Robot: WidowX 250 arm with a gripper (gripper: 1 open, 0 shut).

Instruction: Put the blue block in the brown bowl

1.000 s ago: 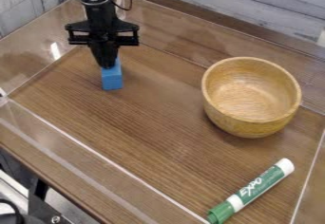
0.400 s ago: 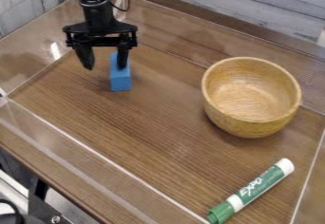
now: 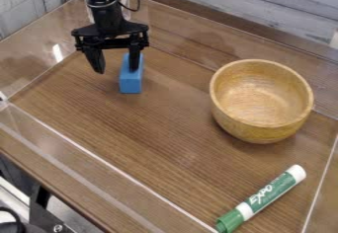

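A green-and-white marker pen is seen nearest, well right of the pincer on the wooden bench. The brown bowl sits farther back, nothing between. The blue block now stands between the spread jaws, pointed straight down.

Wooden table bears blue block, brown bowl, marker.

One raised camera looks obliquely down across the table.
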